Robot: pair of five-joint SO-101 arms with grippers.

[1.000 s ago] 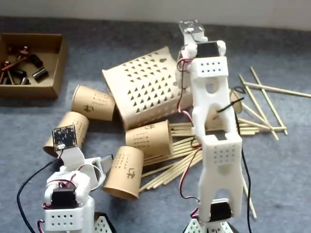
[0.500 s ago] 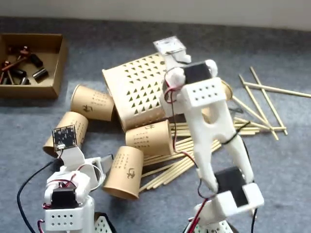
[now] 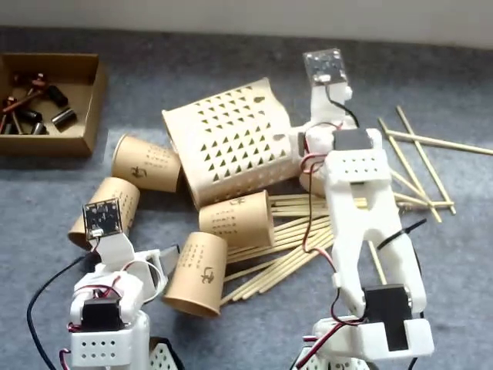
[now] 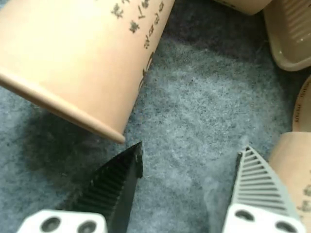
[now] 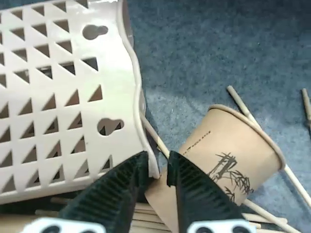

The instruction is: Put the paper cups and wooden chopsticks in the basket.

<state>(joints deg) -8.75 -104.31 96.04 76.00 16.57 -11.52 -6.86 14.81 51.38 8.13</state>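
Note:
The perforated beige basket [image 3: 231, 146] lies on its side mid-table. My right gripper [image 5: 158, 165] is closed on the basket's rim [image 5: 151, 162], beside a bamboo-print paper cup [image 5: 228, 160] that lies on loose chopsticks. Three other cups [image 3: 146, 163] [image 3: 108, 204] [image 3: 237, 218] lie around the basket. A further cup [image 3: 198, 271] lies just ahead of my left gripper [image 4: 189, 165], which is open and low over the carpet, with that cup's rim [image 4: 82, 63] near its black finger. Wooden chopsticks [image 3: 285, 247] are piled under the right arm.
A cardboard box [image 3: 54, 100] of small metal parts stands at the far left. More chopsticks [image 3: 420, 162] lie scattered to the right. Grey carpet [image 3: 462, 270] stretches bare at the near right. A second cup's edge [image 4: 296, 165] shows by the left gripper's white finger.
The right arm swung left over the basket, then back right; its wrist now sits at the basket's right rim. The left arm and the cups have not moved.

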